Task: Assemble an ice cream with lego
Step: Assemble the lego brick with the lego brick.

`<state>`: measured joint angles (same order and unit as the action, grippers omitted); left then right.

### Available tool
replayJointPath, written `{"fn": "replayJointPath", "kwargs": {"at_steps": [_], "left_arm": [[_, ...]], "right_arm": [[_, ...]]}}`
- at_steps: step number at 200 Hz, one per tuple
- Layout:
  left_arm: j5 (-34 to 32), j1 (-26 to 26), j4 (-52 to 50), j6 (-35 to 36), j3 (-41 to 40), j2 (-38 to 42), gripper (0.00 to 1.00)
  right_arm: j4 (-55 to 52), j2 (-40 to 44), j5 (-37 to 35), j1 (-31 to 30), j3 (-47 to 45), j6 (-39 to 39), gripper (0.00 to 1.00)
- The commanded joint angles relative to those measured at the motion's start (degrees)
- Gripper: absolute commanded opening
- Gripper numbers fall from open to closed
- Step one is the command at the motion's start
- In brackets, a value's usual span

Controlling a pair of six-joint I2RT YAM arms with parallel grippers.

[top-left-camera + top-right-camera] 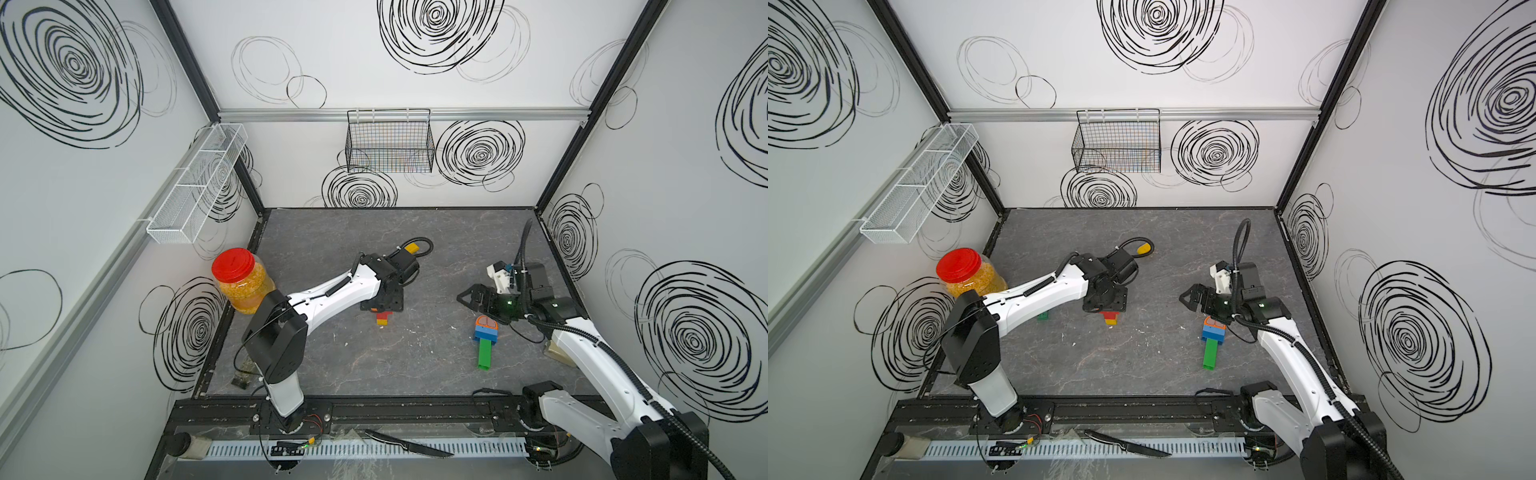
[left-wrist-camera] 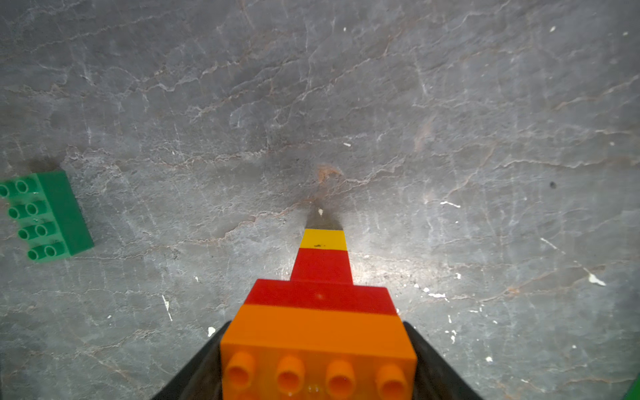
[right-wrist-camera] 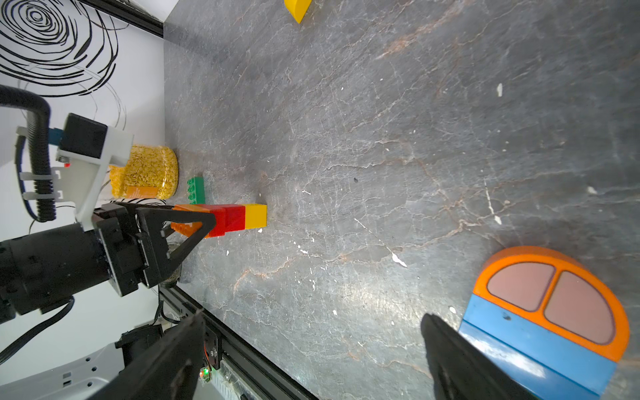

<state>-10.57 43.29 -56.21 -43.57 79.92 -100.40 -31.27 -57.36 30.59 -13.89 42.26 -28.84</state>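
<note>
Two jaws of the left gripper [image 2: 316, 327] flank the orange brick [image 2: 318, 375] that tops the orange, red and yellow stack [image 3: 225, 216]. They lie close against its sides, but I cannot tell whether they clamp it or merely touch it. The stack stands near the middle of the tabletop [image 1: 415, 365], yellow end down. The right gripper [image 3: 311, 317] hangs empty, jaws wide apart, just beside the blue and orange domed piece [image 1: 485, 328], which lies flat and appears joined to a long green brick [image 1: 483, 353].

I judge these bricks light, rigid and hollow, with smooth sides that could slip. The stud joints hold by friction only, so a sideways pull may snap the stack apart. The best hold is on two flat opposite sides of the widest brick.

The left wrist view shows the studs and the jaws' fit, both hidden under the wrist in both top views. The right wrist view shows the yellow end meeting the tabletop. A loose green brick [image 1: 1042, 316] shows in a top view, and a yellow rounded brick [image 1: 412, 248] lies further back.
</note>
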Motion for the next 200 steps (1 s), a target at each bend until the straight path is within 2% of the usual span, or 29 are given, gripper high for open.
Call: {"fn": "replayJointPath", "kwargs": {"at_steps": [1,47,106,160,200], "left_arm": [[-0.91,-0.48,-3.03,-1.08,-0.30,-0.37,0.75],[-1.10,-0.51,-3.15,-1.33,0.23,0.16,0.82],[-0.89,-0.42,-3.43,-1.96,2.03,2.45,1.00],[-1.69,-1.13,-4.50,-2.74,2.54,9.39,0.99],[0.37,-7.10,-1.70,-2.41,-2.74,17.40,0.99]], "right_arm": [[-1.03,0.76,-0.27,0.28,1.07,0.80,1.00],[-1.08,0.67,-0.14,0.27,1.33,0.92,1.00],[-1.43,0.41,-0.18,0.35,1.95,1.22,1.00],[-1.52,0.32,-0.18,0.38,2.48,1.50,1.00],[-1.43,-0.03,0.17,0.31,2.79,1.48,1.00]]}}
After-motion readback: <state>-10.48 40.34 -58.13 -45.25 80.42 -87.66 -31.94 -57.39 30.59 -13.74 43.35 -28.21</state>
